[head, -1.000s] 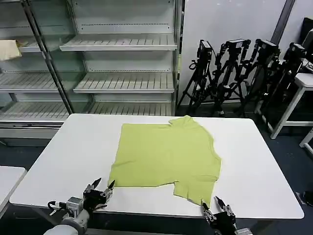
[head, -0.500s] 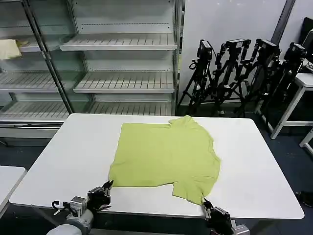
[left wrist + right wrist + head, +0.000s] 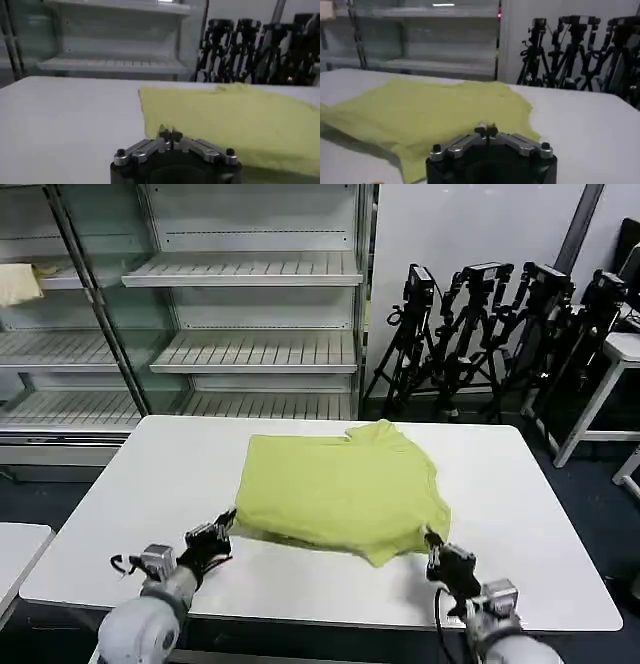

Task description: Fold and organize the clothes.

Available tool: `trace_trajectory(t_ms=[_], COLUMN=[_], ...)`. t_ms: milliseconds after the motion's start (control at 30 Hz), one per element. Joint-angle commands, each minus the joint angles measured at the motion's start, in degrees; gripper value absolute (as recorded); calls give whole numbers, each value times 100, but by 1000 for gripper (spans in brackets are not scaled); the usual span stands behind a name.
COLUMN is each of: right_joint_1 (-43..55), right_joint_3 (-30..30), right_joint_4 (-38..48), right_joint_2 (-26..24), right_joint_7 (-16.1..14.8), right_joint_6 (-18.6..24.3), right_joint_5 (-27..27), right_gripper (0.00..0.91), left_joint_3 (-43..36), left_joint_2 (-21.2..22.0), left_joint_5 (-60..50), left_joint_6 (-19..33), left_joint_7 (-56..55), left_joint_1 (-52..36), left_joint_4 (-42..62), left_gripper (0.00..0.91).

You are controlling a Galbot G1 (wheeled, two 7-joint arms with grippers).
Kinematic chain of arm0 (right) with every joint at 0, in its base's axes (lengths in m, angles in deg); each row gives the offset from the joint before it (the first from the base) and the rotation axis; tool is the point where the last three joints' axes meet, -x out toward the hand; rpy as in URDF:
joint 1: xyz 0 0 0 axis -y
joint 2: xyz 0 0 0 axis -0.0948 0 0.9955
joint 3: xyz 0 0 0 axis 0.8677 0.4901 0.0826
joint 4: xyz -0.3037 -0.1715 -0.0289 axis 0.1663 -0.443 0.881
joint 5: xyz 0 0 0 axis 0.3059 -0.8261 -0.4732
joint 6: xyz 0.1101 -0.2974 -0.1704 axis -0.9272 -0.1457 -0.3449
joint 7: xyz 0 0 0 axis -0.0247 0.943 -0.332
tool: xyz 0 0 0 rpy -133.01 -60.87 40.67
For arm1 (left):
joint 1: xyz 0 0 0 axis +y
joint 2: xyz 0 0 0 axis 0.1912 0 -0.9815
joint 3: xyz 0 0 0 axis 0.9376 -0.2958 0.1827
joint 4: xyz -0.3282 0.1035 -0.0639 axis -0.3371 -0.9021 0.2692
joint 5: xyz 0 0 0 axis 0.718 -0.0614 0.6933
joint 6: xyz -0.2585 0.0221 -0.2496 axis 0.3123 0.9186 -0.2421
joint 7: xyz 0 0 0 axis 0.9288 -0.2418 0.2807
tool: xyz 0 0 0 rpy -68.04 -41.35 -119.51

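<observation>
Head view | left gripper: jaws clamped on shirt (image 3: 345, 484) hem's near corner, right gripper: on near sleeve, lifted

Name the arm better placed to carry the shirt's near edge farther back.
Neither alone: left gripper pinches the hem's near corner and right gripper the near sleeve of the lime yellow-green short-sleeved shirt, lifted off the white table.

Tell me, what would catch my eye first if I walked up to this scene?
The lime shirt, spread on the middle of the white table, its near edge lifted. At that edge, the left end effector is shut on a bottom corner and the right end effector on a sleeve. Behind stand metal shelves and a row of black tripods.
</observation>
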Motion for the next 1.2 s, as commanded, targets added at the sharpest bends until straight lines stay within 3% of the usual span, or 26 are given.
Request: trace_trajectory(t_ms=[33,200,267,300,333,533,700,900,967,1000,1033,1067,1100,1200], right_joint_1=[1221,1361,1457,1487,1500,1505,874,16,-160,-201,-275,-290,-312,-294], right_joint_3=[249,257,381,427,438,339,116,-289,-349,-368,-392,-412,-433,-433], right_joint_4=[1150,1426,1530,1579,1617,1685,1031,514,495,508,545,551,572,617], right_joint_2=[54,191,219,229,239,330,73,-195,-177,-163,-133,-120,-104,-78], right_joint_7=[-108,-178,-217,-212,-222,-40,46,206,236,238,298,298,255,192], right_joint_6=[92,218,250,259,270,368,153,-244,-349,-339,-356,-401,-459,-482], right_joint_5=[-310,-347,-402,-443,-463,-432,-349,92,168,171,245,292,362,510], right_gripper=[0,0,0,40,907,907,907,907,887,413,0,0,0,0], left_joint_3=[-227,-334,-383,-406,-415,-507,-413,-564,-680,-697,-708,-701,-705,-756], left_joint_2=[53,58,47,53,58,76,55,-339,-412,-416,-417,-416,-417,-479], left_joint_5=[307,294,276,254,244,-151,-162,-277,-380,-413,-481,-501,-501,-524], left_joint_6=[69,85,104,112,110,150,265,76,-291,-340,-380,-431,-440,-451], left_joint_7=[-15,21,21,34,36,72,3,-112,-277,-317,-348,-373,-430,-441], left_joint_1=[-1079,-1361,-1414,-1455,-1466,-1497,-1443,-630,-455,-433,-433,-459,-484,-487], left_joint_4=[878,1346,1444,1537,1567,1850,1764,697,515,510,535,588,629,689], left_gripper=[10,10,907,907,907,907,907,907,907,907,907,181,30,10])
